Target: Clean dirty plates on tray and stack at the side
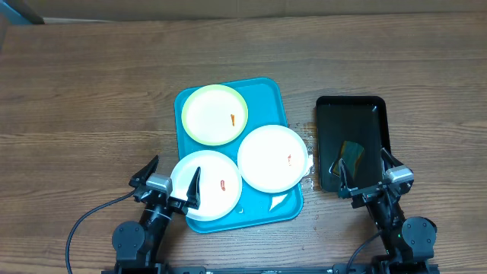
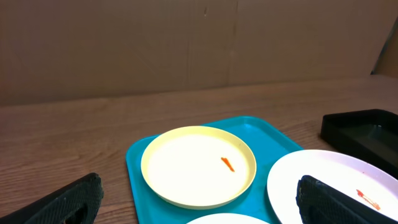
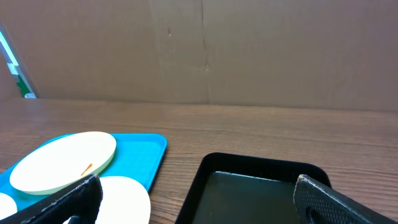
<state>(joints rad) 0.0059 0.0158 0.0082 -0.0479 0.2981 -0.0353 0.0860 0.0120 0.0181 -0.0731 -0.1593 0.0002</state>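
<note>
The turquoise tray [image 1: 262, 95] lies mid-table and holds three dirty plates. A pale yellow plate with a green rim [image 1: 214, 114] sits at the far end. One white plate [image 1: 274, 157] overhangs the right rim, and another white plate [image 1: 213, 185] sits near left. Each has a small red-orange smear. My left gripper [image 1: 169, 181] is open at the tray's near left corner, its right finger over the near white plate. In the left wrist view the yellow plate [image 2: 198, 165] lies ahead between the fingers [image 2: 68, 202]. My right gripper [image 1: 367, 173] is open and empty over the near end of the black tray.
A narrow black tray [image 1: 351, 103] stands right of the turquoise one, with a small green-yellow object [image 1: 351, 152] lying in it. A white scrap [image 1: 278, 202] lies on the turquoise tray's near right corner. A brown wall rises behind the table.
</note>
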